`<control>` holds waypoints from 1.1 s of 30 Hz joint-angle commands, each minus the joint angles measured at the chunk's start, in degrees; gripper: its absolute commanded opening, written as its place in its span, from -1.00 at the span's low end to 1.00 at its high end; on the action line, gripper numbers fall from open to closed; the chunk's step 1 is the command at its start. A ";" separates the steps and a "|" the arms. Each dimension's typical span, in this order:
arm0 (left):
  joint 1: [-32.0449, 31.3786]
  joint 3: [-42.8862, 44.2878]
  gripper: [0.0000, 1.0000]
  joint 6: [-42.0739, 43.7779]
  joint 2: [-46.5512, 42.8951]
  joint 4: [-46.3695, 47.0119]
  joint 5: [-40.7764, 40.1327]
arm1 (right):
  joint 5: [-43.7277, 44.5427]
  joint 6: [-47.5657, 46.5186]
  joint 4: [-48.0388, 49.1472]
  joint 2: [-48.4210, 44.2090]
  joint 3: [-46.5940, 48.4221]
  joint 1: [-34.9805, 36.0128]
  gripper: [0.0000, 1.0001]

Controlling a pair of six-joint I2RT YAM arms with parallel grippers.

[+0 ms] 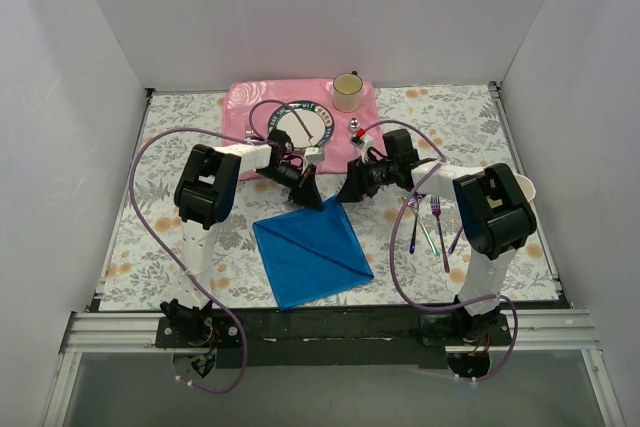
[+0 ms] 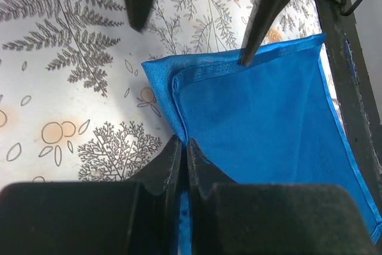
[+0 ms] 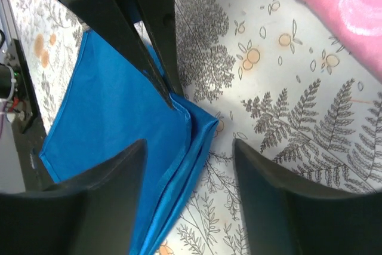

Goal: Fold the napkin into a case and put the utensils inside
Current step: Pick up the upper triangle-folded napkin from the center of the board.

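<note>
We are pinching the doubled corner of the napkin (image 2: 262, 123) in our left gripper's (image 2: 184, 145) closed jaws. Our right gripper's (image 3: 188, 147) jaws are standing wide astride it. No case is formed; the utensils (image 1: 432, 222) are lying outside both.

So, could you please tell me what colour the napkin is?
The napkin is plain royal blue, unpatterned; clearest in the left wrist view.
</note>
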 commanded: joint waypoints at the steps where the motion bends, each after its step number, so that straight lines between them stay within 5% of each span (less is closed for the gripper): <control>1: -0.04 -1.22 -1.00 2.03 -4.23 1.69 -0.43 | -0.22 -5.38 -7.32 -1.52 6.07 -0.13 0.56; 4: -0.12 -1.74 -1.00 2.91 -4.75 1.96 -0.78 | -0.84 -7.91 -12.24 -0.99 9.06 -0.30 0.94; 9: -0.56 -3.76 -1.00 3.79 -6.59 3.62 -1.58 | -2.33 -12.23 -19.18 3.57 15.20 -0.21 0.95; 14: -0.65 -5.44 -1.00 4.14 -8.09 5.82 -2.10 | -6.37 -11.89 -19.55 6.74 16.27 -0.21 0.71; 24: -1.35 -7.11 -1.00 5.11 -10.38 7.49 -3.07 | -11.03 -7.76 -22.36 13.34 19.17 -0.21 0.61; 29: -1.62 -7.11 -1.00 5.28 -10.38 7.49 -3.33 | -12.00 -6.61 -21.57 13.69 19.78 -0.21 0.25; 33: -1.79 -6.85 -1.00 5.55 -10.29 7.49 -3.69 | -12.18 -7.57 -23.58 14.66 21.19 -0.30 0.18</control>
